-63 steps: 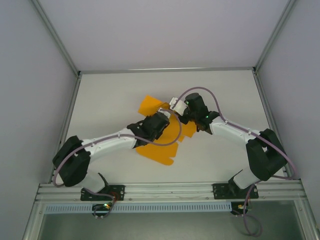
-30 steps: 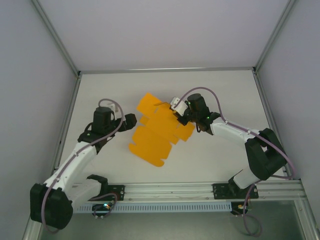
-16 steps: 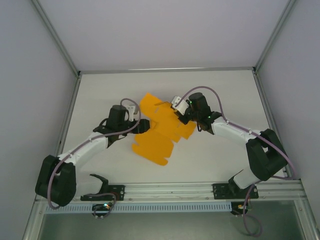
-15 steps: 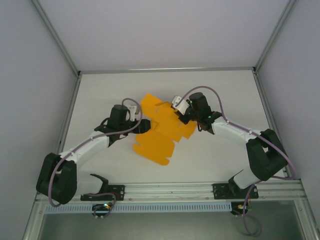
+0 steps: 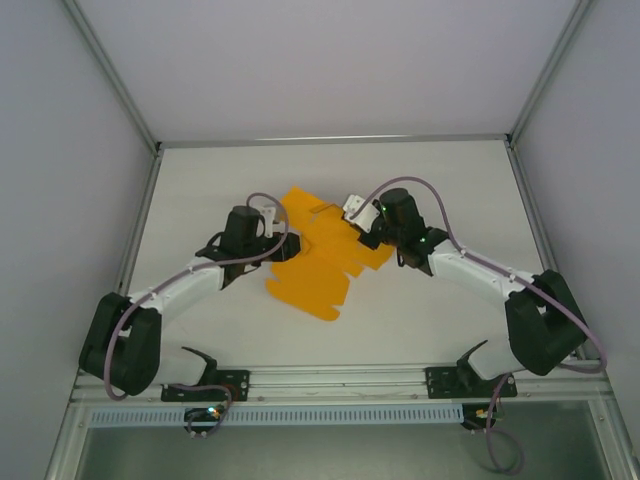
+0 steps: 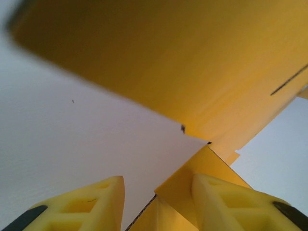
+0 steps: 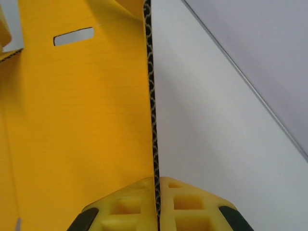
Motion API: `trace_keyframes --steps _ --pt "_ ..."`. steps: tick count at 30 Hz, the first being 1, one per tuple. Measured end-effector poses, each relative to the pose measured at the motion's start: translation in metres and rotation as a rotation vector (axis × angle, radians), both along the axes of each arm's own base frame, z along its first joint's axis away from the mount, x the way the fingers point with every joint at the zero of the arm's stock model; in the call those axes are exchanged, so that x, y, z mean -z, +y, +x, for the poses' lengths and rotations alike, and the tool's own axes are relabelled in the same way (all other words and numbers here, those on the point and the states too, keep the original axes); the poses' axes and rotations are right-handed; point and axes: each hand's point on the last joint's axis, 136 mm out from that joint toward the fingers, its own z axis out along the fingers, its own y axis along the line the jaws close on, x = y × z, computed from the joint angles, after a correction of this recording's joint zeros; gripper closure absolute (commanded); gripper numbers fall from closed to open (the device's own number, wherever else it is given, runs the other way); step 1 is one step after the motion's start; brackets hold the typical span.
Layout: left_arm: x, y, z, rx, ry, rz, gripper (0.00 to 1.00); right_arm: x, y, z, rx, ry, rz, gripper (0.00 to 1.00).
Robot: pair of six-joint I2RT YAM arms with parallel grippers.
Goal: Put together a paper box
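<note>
paper box (image 5: 318, 268), an orange-yellow die-cut card sheet, on white table (image 5: 450, 180); right gripper (image 7: 157, 190) jaws clamp its edge, left gripper (image 6: 156, 202) jaws apart, a flap corner between them.

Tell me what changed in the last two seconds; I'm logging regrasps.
The left end effector pulled off the paper box leftward, then returned to its left edge, jaws open at a flap. The right end effector stayed clamped on its far-right edge.

Near the left wrist lens the orange-yellow die-cut card sheet (image 6: 192, 57) blurs and runs off the top edge; the left gripper (image 6: 156, 207) has its yellow fingers (image 6: 82, 204) cut off below. From above, the right gripper (image 5: 357, 230) hides its own fingertips
</note>
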Motion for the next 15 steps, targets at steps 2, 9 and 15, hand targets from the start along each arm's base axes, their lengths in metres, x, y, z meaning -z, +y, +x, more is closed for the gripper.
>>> trace_keyframes --steps 2,9,15 --pt "0.004 0.000 0.001 -0.012 0.012 -0.005 0.60 -0.003 0.003 -0.003 -0.004 -0.018 -0.016 1.00" --pt "0.009 -0.002 0.003 -0.019 0.023 -0.017 0.32 -0.002 -0.001 -0.001 0.056 -0.061 -0.080 1.00" --pt "-0.021 0.012 -0.018 -0.009 -0.096 -0.029 0.00 -0.001 -0.001 -0.001 0.039 -0.043 -0.058 1.00"
